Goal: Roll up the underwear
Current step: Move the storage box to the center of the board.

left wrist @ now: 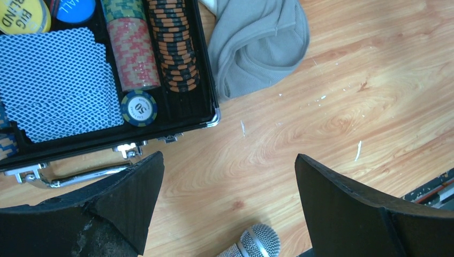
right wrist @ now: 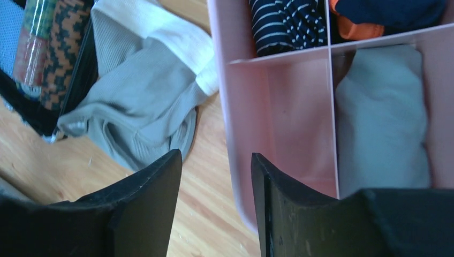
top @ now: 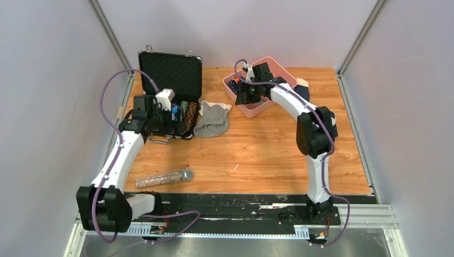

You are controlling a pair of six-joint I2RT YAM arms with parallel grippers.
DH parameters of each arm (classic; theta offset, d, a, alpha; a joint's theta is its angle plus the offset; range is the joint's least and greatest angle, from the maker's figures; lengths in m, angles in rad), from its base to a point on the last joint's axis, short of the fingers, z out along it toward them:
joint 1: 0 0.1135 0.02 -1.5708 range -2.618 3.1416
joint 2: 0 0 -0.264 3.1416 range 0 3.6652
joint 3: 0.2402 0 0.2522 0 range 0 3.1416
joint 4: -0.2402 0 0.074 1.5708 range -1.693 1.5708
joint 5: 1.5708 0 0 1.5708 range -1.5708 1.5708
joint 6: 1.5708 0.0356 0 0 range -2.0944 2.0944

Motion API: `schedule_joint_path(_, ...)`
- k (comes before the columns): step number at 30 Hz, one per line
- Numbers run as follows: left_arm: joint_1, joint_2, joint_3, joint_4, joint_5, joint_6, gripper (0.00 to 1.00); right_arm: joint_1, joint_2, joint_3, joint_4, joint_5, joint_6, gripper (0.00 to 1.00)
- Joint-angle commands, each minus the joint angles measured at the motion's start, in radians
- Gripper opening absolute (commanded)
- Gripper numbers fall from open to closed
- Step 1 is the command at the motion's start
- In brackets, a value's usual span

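The gray-taupe underwear [top: 212, 121] with its cream band lies crumpled on the wooden table, between the black case and the pink tray. It also shows in the left wrist view [left wrist: 257, 40] and in the right wrist view [right wrist: 136, 104]. My left gripper [left wrist: 229, 160] is open and empty, above bare table in front of the case, apart from the underwear. My right gripper [right wrist: 216, 156] is open and empty, hovering at the left wall of the pink divided tray [right wrist: 225, 96], to the right of the underwear.
An open black case [top: 170, 72] with poker chips [left wrist: 171, 43] and cards stands at the left. A microphone [top: 163, 179] lies on the near table. The pink tray [top: 261, 109] holds rolled garments, one pale green [right wrist: 383, 118], one striped navy [right wrist: 286, 24].
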State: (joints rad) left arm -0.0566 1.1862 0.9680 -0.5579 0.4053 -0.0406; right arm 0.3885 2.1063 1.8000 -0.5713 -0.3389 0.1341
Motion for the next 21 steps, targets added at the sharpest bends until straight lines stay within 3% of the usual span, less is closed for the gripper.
schedule_joint_path(1, 0.005, -0.047, -0.027, -0.006, 0.001, -0.017, 1.0, 0.023, 0.078, 0.123, 0.014, 0.048, 0.158, 0.53)
schedule_joint_path(5, 0.019, -0.048, -0.029, -0.007, -0.002, -0.021, 1.0, 0.063, 0.117, 0.144, 0.017, 0.055, 0.158, 0.6)
schedule_joint_path(10, 0.024, -0.025, -0.012, 0.011, 0.005, -0.034, 1.0, 0.109, 0.145, 0.149, 0.02, 0.094, 0.164, 0.57)
schedule_joint_path(12, 0.024, -0.015, 0.006, 0.014, 0.008, -0.039, 1.0, 0.127, 0.139, 0.156, 0.019, 0.171, 0.157, 0.53)
schedule_joint_path(15, 0.018, -0.004, 0.054, 0.037, 0.027, -0.038, 0.94, 0.144, 0.113, 0.174, 0.023, 0.276, 0.111, 0.55)
schedule_joint_path(21, -0.147, 0.183, 0.271, 0.058, -0.043, -0.014, 0.89, 0.096, 0.012, 0.148, 0.031, 0.338, -0.002, 0.63)
